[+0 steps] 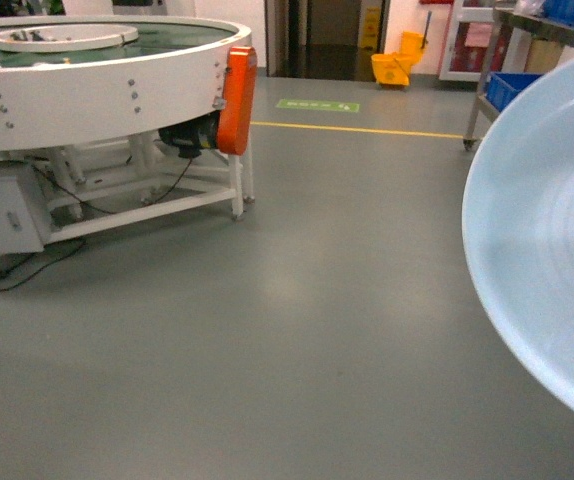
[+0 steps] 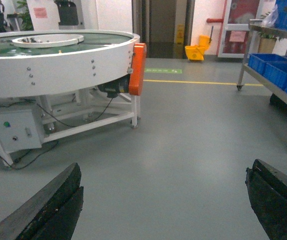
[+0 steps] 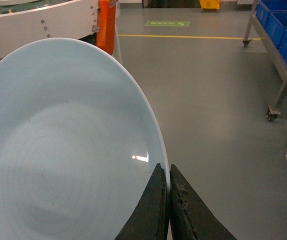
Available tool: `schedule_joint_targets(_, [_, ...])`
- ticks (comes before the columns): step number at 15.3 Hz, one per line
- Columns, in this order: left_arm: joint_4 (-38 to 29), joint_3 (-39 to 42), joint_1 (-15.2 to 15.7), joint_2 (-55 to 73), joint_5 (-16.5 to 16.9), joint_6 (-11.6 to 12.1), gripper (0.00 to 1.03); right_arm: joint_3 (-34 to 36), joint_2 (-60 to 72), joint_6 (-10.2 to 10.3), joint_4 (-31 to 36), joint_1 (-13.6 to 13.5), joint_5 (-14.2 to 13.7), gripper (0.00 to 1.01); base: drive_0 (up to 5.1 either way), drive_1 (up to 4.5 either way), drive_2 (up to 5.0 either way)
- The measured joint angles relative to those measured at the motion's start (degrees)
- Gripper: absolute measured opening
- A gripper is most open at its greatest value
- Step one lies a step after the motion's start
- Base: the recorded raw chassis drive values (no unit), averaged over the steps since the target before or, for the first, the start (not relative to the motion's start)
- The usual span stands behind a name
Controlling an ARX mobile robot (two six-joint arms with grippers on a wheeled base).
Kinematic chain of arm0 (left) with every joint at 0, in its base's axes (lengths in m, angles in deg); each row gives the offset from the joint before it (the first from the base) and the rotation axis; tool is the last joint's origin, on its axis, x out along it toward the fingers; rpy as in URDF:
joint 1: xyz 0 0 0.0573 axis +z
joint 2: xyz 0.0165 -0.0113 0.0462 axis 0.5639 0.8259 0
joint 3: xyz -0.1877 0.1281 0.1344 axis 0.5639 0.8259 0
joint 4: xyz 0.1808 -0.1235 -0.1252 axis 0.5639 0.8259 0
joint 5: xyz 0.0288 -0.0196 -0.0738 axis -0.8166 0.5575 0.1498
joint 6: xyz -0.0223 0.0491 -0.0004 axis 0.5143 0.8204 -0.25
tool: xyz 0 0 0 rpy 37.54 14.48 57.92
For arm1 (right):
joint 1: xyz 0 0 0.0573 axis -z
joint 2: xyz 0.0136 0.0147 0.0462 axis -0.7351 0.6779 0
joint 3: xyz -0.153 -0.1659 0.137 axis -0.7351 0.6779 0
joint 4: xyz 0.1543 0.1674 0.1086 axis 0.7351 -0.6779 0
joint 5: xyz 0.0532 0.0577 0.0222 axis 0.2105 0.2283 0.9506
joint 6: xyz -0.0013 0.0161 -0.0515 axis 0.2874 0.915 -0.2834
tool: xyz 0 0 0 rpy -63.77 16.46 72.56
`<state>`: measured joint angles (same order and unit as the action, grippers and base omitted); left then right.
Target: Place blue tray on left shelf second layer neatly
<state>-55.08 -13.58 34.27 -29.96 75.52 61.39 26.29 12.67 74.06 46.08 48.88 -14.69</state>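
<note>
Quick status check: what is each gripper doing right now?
Left gripper: open, fingers spread wide, holding nothing.
Right gripper: closed on the rim of the blue tray.

Even, fairly bright overhead light fills all three views, leaving a soft pale sheen on the smooth grey floor (image 1: 297, 290) and only faint shadows under the big round white machine (image 1: 97, 80). The pale light-blue round plastic tray (image 3: 68, 150) carries one small white glare spot, and in the head view it looms soft and out of focus. The left wrist view's black claw fingers (image 2: 48, 210) are dark and slightly blurred; distant doorways look grainy.
</note>
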Motion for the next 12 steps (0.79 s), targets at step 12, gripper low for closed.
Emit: schedule_joint_targets(12, [0.20,0.00,0.00,0.00,-0.20,0.00,0.98,-0.02,-0.15,0.00,0.28,-0.04,0.44,0.02,-1.7,2.31,-5.6])
